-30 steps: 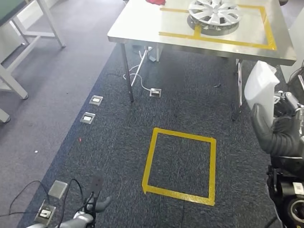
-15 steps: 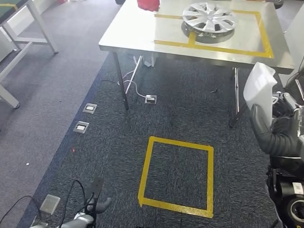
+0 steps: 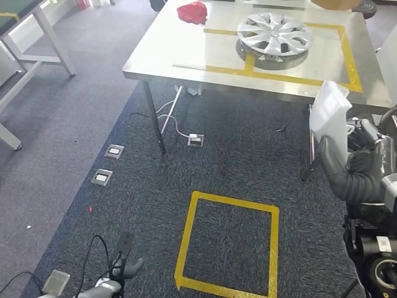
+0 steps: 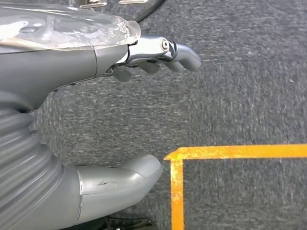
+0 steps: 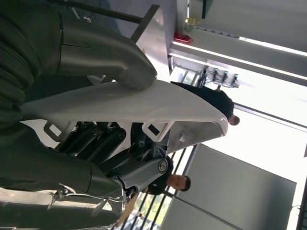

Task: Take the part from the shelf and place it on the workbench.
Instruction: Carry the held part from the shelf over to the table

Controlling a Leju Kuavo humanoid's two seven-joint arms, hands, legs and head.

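The white part (image 3: pixel 330 115) is gripped by the right robot hand (image 3: pixel 355 171), near the counter (image 3: pixel 187 53) edge but short of it. The left robot hand (image 4: pixel 119 110) is held open, empty, beside the yellow floor square (image 3: pixel 229 242).

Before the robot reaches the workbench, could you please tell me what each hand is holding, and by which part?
The right hand grips the white plastic part by its lower end. The left hand holds nothing.
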